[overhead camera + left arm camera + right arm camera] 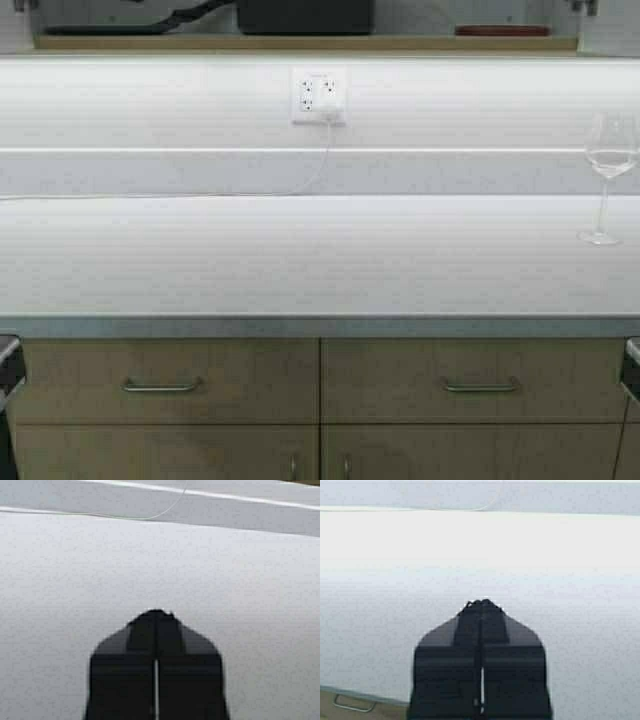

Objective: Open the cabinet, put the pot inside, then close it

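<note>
Along the top edge of the high view, the cabinet shows its tan bottom board (300, 43) and the edges of its open doors. Above the board is an open grey space. A wide black thing (305, 15) stands there, cut off by the frame; I cannot tell whether it is the pot. My left gripper (156, 612) is shut and empty, held in front of the white counter (75, 580). My right gripper (482, 601) is also shut and empty, in front of the counter, short of its front edge. In the high view only dark bits of the arms show, the left arm (8, 370) and the right arm (632, 372).
A wine glass (608, 170) stands at the counter's right end. A wall outlet (319, 96) has a thin white cord (250, 192) running left. Base drawers with horizontal handles (161, 385) lie below the counter. A flat dark thing (100, 28) and a red thing (500, 30) sit on the cabinet board.
</note>
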